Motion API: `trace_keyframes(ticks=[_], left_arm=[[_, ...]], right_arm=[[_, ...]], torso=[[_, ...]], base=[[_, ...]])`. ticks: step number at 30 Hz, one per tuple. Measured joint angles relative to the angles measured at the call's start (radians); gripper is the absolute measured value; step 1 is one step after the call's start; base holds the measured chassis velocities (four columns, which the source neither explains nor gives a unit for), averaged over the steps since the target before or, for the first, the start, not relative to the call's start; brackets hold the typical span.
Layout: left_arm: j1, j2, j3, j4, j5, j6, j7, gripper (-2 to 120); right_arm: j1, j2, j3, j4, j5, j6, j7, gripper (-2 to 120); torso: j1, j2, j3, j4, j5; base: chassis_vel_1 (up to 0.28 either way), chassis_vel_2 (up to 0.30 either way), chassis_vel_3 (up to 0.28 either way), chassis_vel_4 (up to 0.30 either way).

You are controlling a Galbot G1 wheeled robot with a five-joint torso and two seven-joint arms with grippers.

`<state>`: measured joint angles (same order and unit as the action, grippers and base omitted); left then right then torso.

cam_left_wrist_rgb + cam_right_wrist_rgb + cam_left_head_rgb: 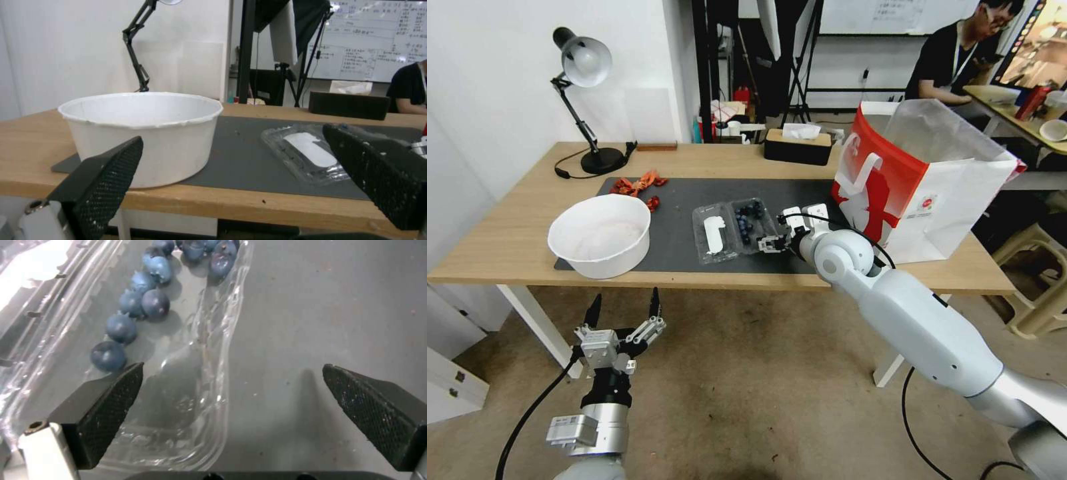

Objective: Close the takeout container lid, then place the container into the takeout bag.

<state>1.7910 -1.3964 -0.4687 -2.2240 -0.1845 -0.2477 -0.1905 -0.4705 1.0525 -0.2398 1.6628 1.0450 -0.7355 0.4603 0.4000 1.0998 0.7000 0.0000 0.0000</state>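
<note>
Right pincer (231, 386) wide open astride takeout container (178, 380) rim, blueberries (133, 316) partly cropped.

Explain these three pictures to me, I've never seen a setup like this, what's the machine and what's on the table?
It is a wheeled robot with two arms. One picture comes from its head, the others from cameras on each wrist. On the wooden table lie a white bowl, an open takeout container of blueberries with its lid flat beside it, and a red and white takeout bag. The right gripper, open, straddles the container's edge. The left gripper hangs open in front of the table's front edge. Nothing is held.
</note>
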Motion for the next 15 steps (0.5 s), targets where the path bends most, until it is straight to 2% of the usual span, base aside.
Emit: trace_keyframes(ticks=[15], left_arm=[[0.0,0.0,-0.001,0.001,0.001,-0.005,-0.001,100]], right_arm=[[-0.026,-0.005,0.003,0.042,0.021,0.0,0.019,100]], torso=[[0.0,0.0,0.0,0.0,0.0]], base=[[0.0,0.0,0.0,0.0]])
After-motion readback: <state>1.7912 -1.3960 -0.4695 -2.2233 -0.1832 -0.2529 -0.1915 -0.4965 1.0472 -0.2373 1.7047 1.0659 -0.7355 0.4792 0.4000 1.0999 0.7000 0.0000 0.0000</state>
